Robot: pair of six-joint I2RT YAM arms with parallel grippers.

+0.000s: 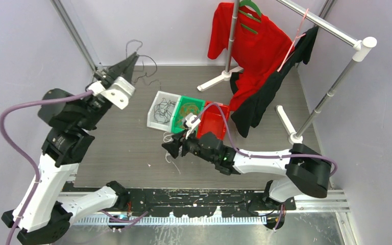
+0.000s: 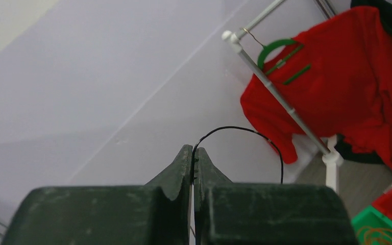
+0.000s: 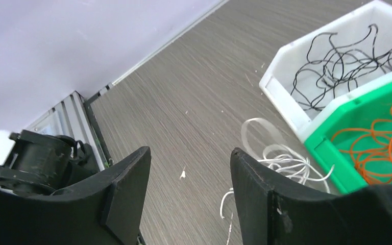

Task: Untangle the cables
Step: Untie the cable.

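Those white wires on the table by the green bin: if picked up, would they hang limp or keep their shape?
Probably they would droop yet keep some curl: the white wires lie in loose, springy-looking loops. Likely very light, being so thin. Their loops overlap, so several may lift together.

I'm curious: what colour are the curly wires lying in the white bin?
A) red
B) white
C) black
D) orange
C: the right wrist view shows black cables curled inside the white bin, while the orange cables lie in the green bin beside it.
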